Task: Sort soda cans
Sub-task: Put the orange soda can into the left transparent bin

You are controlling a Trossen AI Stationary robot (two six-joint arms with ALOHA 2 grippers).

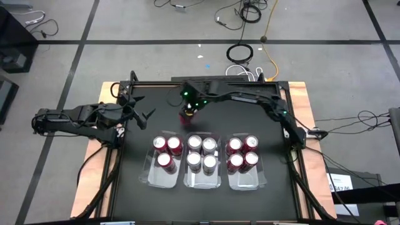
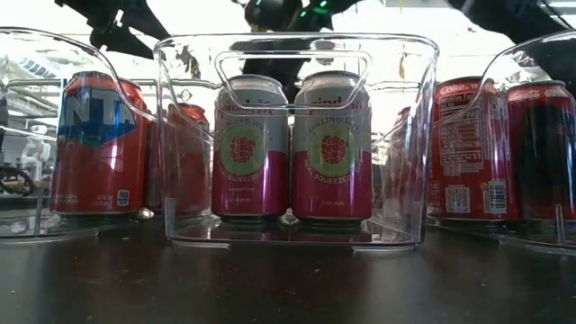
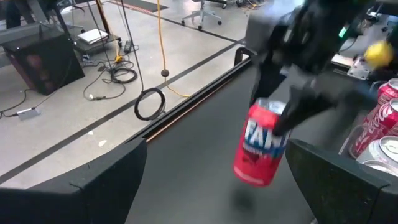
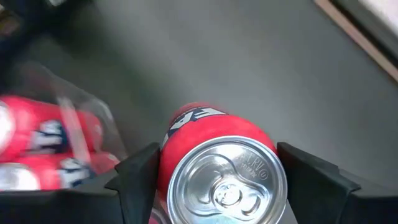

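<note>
On the black tabletop (image 1: pixel 206 200), framed by pale wooden edges, three clear plastic trays sit side by side. Beyond it lies a grey floor marked with dark lines, with a coiled black cable (image 1: pixel 240 52) and a yellow cord (image 1: pixel 270 31) trailing across it.

Above the table's far middle, the right gripper (image 1: pixel 189 114) has its two dark fingers (image 4: pixel 134 180) closed against the sides of a red can (image 4: pixel 221 165), which hangs clear of the surface with its silver top toward the wrist camera. In the left wrist view the same can shows blue-and-white lettering and tilts slightly in the grip. Just nearer than this gripper and a little to its left is the left tray (image 1: pixel 153 178), holding three red cans (image 1: pixel 166 150). Nearer and straight ahead of it, the middle tray (image 1: pixel 201 182) holds four silver-and-pink cans (image 2: pixel 288 148). The right tray (image 1: pixel 245 181), off to the gripper's right, holds four red cola cans (image 1: pixel 242 153).

Well apart at the table's left edge, the left gripper (image 1: pixel 145 116) hovers with its fingers spread wide, gripping nothing and pointing toward the held can.
</note>
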